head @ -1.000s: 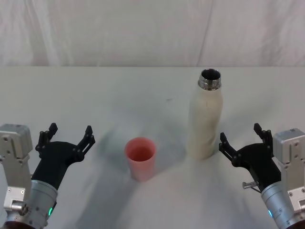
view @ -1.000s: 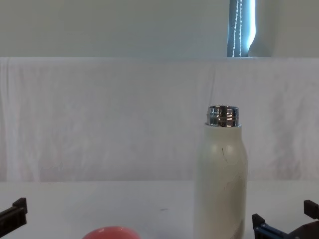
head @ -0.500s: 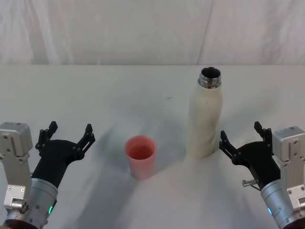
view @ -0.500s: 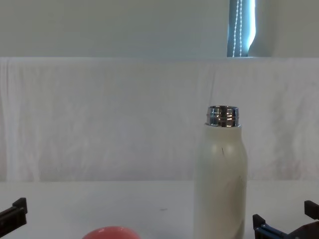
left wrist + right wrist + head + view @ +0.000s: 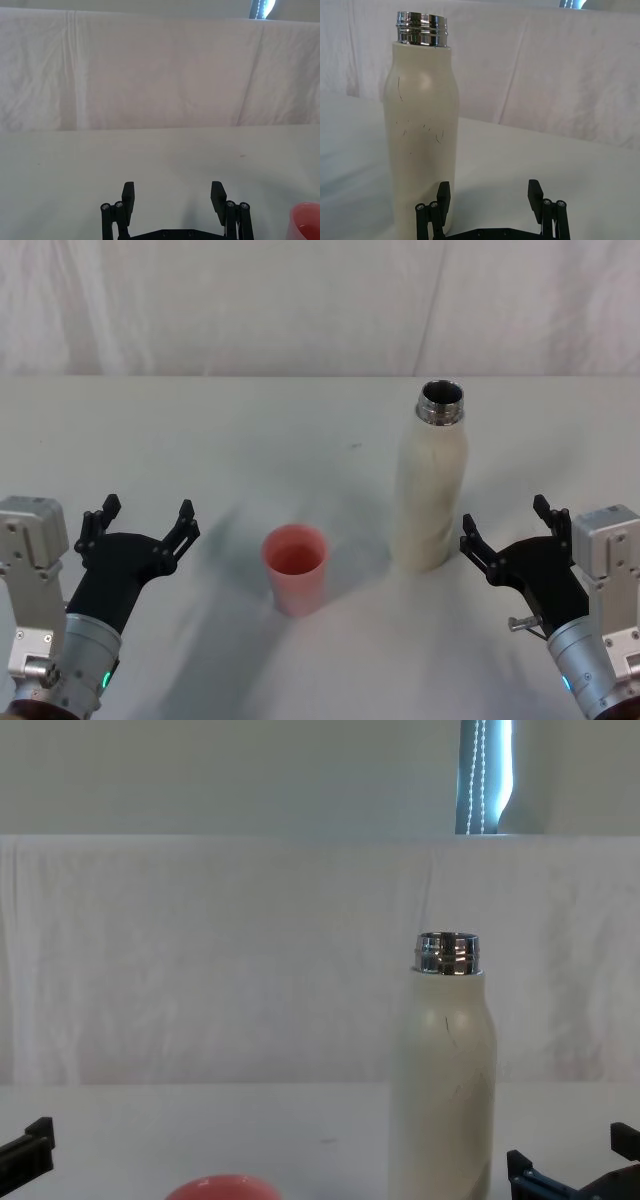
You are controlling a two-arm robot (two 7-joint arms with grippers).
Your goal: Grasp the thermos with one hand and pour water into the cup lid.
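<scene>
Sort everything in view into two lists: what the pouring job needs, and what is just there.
Needed for the job:
- tall cream-white thermos with open chrome neck
- small pink cup lid
- right gripper, open beside the thermos
- left gripper, open

Just there:
- white cloth-covered table
- white cloth backdrop

Bright even light, soft shadows on the table [image 5: 300, 440], glint on thermos [image 5: 421, 145] neck, sharp focus
</scene>
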